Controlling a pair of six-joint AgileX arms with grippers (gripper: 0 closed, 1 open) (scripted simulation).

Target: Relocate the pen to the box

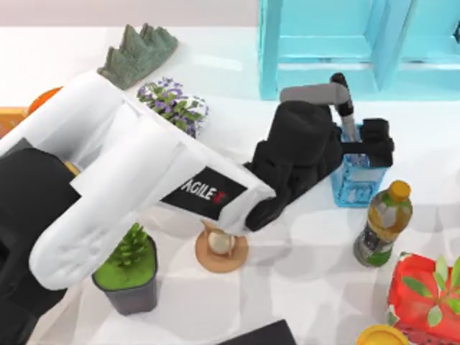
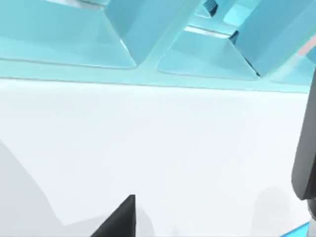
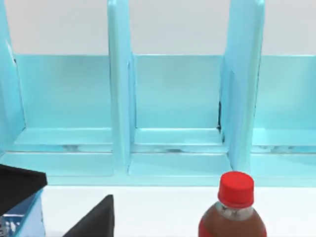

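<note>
"Over the blue mesh basket (image 1: 356, 183), what state is the left tool (image 1: 359, 144) in?" asks the operator.

"Cannot be determined," the technician answers. "The black wrist housing covers the tool from above. The left wrist view gives no clear reading: a dark upright shape (image 2: 305, 148) is cut off at the frame edge and cannot be identified."

"Locate the pen (image 1: 346, 108)."

"It rises, tilted, at the basket's back edge, against the tool. Its thick black cap is uppermost and the slim barrel runs down toward the basket. The lower end is hidden. Whether it is gripped cannot be told. A smooth grey cylinder (image 1: 313, 92) lies across the housing just beside the cap; what it belongs to is unclear."

"And the box (image 1: 13, 115)?"

"It is the blue mesh basket right of centre, directly at the pen. It is partly covered by the black left gripper but wholly inside the frame; its blue lower part shows."

"Right arm?"

"Its wrist camera sits low over the tabletop and faces the turquoise shelf unit (image 1: 323, 43), a set of flat-walled open bays. A cola bottle (image 3: 236, 197) with a red ribbed cap stands in front, its body cut off. Right tool state: cannot tell."

"Other items partly seen?"

"A red carton (image 1: 424, 287) with leaf print is cropped at the right edge."
</note>
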